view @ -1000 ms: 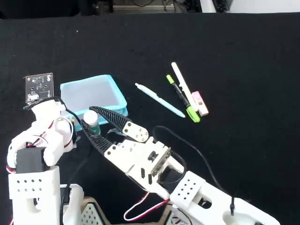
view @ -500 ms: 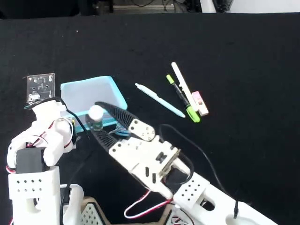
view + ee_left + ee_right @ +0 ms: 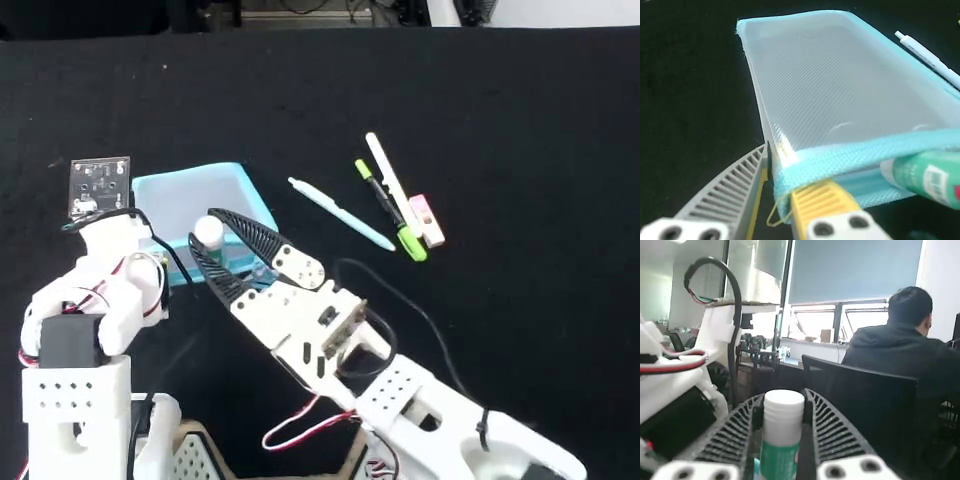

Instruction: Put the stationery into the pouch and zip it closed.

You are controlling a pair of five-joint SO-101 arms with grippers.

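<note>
Our right gripper (image 3: 783, 404) is clamped on the white-capped green glue stick (image 3: 208, 232), held at the mouth of the translucent teal-edged mesh pouch (image 3: 195, 195); our left gripper (image 3: 777, 175) pinches that pouch's rim; we judge the stick should go well past the rim before release. We count one pouch, one glue stick, one pale blue pen (image 3: 340, 213), one white pen (image 3: 390, 178), one green-and-black marker (image 3: 388, 210) and one small pink piece (image 3: 422, 212).

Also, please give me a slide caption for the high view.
Glue stick, gripped by the jaws of the right arm, at the edge of the blue pouch; pens lie apart.
</note>
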